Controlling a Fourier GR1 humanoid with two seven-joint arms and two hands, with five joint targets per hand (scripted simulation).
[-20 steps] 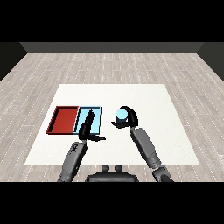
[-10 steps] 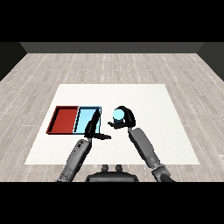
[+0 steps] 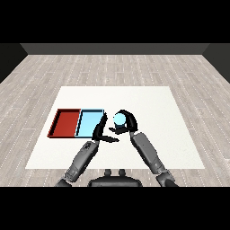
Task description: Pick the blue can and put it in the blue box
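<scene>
My right hand [image 3: 128,124] has its fingers and thumb curled round the blue can [image 3: 120,119], held just above the table, a little right of the light blue tray [image 3: 90,123]. The can shows its pale round top. Between the can and the light blue tray stands my left hand [image 3: 100,130], open with straight fingers, its thumb reaching toward the right hand. Left of the light blue tray lies the red tray [image 3: 65,123], touching it side by side. Nothing lies in either tray.
The white table [image 3: 148,103] stretches well beyond the trays to the right and toward the back. Both grey forearms come in from the lower corners and stay apart at the table's front middle.
My right hand has carried the can leftward, closer to the light blue tray. My left hand has shifted right off the tray's edge, toward the can.
</scene>
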